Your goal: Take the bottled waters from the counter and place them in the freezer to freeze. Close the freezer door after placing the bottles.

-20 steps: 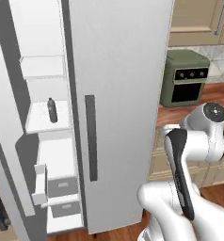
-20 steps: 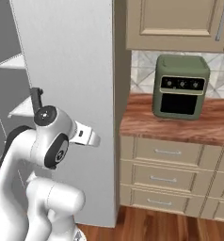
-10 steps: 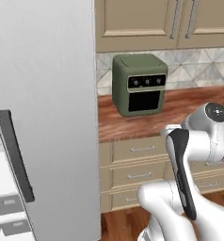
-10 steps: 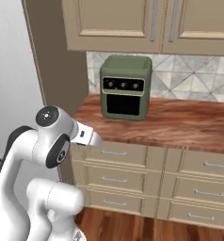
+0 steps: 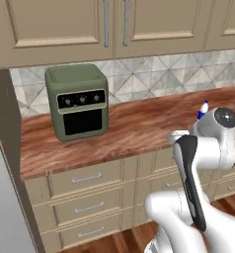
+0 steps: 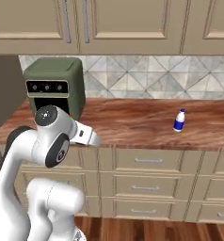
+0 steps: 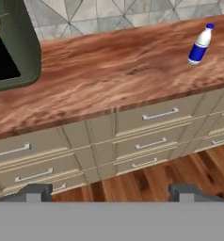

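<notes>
- On the long reddish-brown wood-grain counter (image 6: 132,123), you have one small whitish plastic bottle with a blue cap and blue label (image 6: 180,120) standing upright, well apart from the olive-green countertop oven with black door and dials (image 6: 55,87) at the counter's other end.
- From the left base view, the bottle (image 5: 202,109) is partly hidden behind the arm's upper joint; only its cap, shoulder and the upper part of its label show.
- Your white arm with dark joints is folded high and compact in front of the beige drawers with metal handles (image 6: 149,161), elbow raised to counter height, the wrist pointing out toward the cabinets.
- In the hand view, the two-finger gripper (image 7: 111,192) looks down and forward over the counter edge and the wooden floor (image 7: 156,176); the bottle (image 7: 200,44) sits toward the upper right, far from the fingertips (image 7: 36,192).
- Your gripper's jaws stand spread wide apart with nothing between them; it holds nothing and touches nothing.
- Beige wall cabinets (image 6: 123,23) hang above a grey triangle-patterned tile backsplash (image 6: 156,82).
</notes>
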Robot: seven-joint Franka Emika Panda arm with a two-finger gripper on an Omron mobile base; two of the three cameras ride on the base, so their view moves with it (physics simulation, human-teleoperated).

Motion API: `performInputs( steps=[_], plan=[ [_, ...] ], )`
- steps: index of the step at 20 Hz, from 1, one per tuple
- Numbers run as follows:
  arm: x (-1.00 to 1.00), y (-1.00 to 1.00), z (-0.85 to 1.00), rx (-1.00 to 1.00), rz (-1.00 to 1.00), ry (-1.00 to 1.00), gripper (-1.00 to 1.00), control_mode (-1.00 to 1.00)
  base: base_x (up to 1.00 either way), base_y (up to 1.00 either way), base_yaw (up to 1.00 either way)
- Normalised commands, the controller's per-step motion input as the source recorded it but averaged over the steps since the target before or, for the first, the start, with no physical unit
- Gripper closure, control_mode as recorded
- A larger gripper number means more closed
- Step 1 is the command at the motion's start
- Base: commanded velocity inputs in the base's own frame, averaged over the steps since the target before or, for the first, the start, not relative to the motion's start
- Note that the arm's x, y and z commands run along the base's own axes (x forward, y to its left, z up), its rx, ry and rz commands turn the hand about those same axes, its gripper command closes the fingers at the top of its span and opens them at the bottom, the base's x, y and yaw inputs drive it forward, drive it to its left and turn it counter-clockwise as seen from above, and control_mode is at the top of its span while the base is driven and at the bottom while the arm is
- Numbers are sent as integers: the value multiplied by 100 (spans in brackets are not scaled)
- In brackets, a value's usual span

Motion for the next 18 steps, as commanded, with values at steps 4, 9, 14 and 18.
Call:
performInputs(
  steps=[4, 9, 14, 18],
  plan=[
    [0, 0, 0, 0, 0, 0, -100, 100, 66, -49, -39],
    [0, 0, 0, 0, 0, 0, -100, 100, 53, -45, -36],
    [0, 0, 0, 0, 0, 0, -100, 100, 48, -36, -13],
    [0, 0, 0, 0, 0, 0, -100, 100, 59, -56, 9]
  ],
)
